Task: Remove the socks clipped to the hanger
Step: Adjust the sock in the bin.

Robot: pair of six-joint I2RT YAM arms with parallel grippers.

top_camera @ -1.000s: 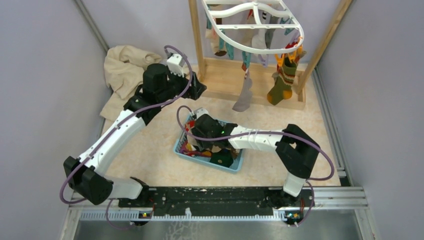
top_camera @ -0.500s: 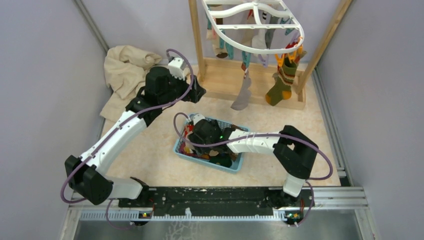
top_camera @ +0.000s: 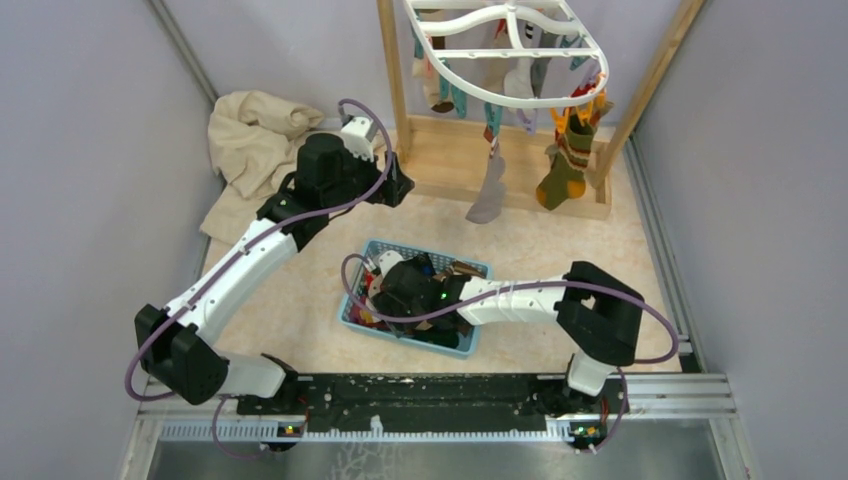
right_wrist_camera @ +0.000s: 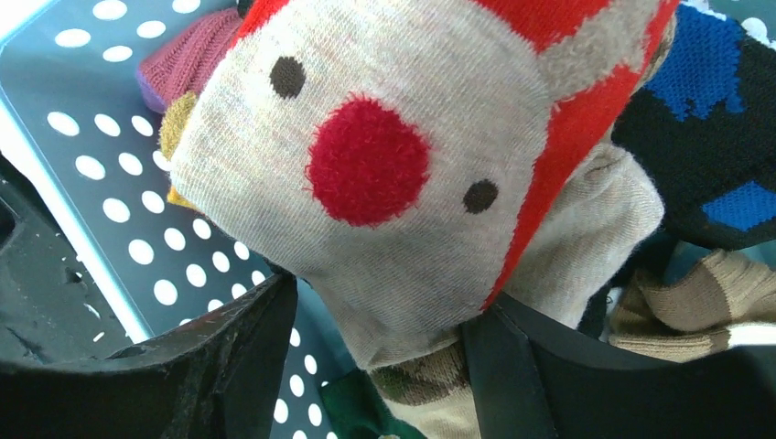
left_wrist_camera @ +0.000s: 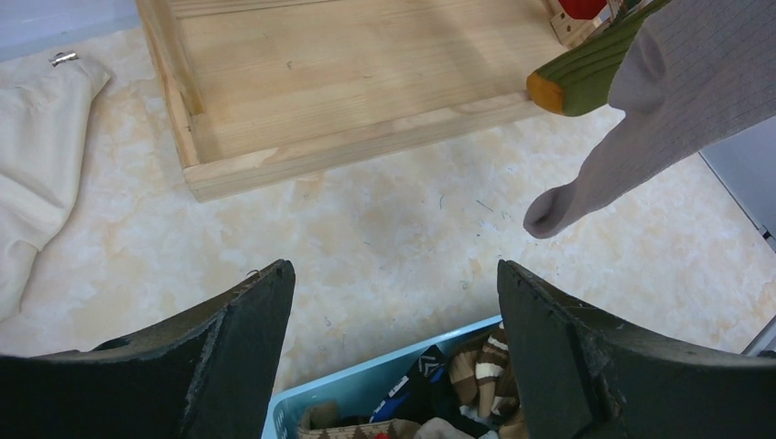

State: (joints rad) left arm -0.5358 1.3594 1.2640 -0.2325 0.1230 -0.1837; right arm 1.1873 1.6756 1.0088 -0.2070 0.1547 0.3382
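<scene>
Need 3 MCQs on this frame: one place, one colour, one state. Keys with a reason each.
1. The right tool is: A over the beige cloth; B in the blue basket; C at the hanger.
2. The nose on the cream face sock is: A blue; B green; C red.
3. The left tool is: A open, empty; B shut on a grey sock; C shut on a clip.
Key: 1 B, perforated blue wall beside its fingers; 2 C, red pompom between two brown dots; 3 A, nothing between its spread fingers.
</scene>
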